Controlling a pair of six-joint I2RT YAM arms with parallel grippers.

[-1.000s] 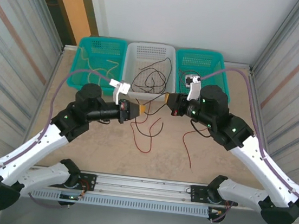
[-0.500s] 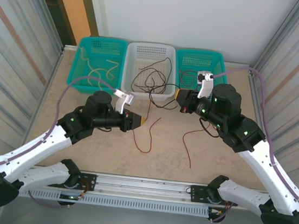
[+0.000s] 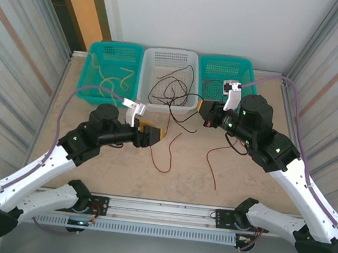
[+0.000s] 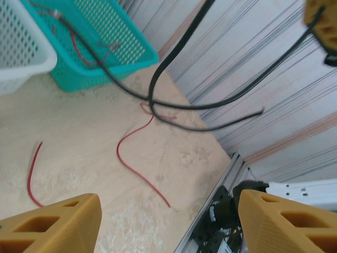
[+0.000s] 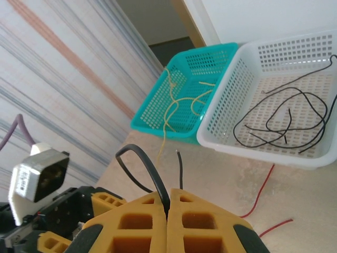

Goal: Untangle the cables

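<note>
My right gripper (image 3: pixel 202 114) is shut on a black cable (image 5: pixel 149 167), which loops up out of its closed fingertips (image 5: pixel 168 203). The same cable hangs in the air across the left wrist view (image 4: pixel 174 103). My left gripper (image 3: pixel 154 136) is open over the table, fingers wide apart (image 4: pixel 168 221) with nothing between them. Two red cables lie on the table (image 3: pixel 167 152) (image 3: pixel 214 164); they also show below the left gripper (image 4: pixel 139 168). More black cables (image 3: pixel 170 91) lie curled in the white basket (image 3: pixel 171 55). Pale yellow cables (image 3: pixel 110 79) fill the left teal basket (image 3: pixel 98 50).
A right teal basket (image 3: pixel 244 65) at the back holds some red wire (image 4: pixel 79 50). Striped curtains close in both sides. A rail (image 3: pixel 158 211) runs along the table's near edge. Lilac hoses loop off both arms.
The two grippers have drawn apart: the left sank a little, the right moved up and right with the black cable.
</note>
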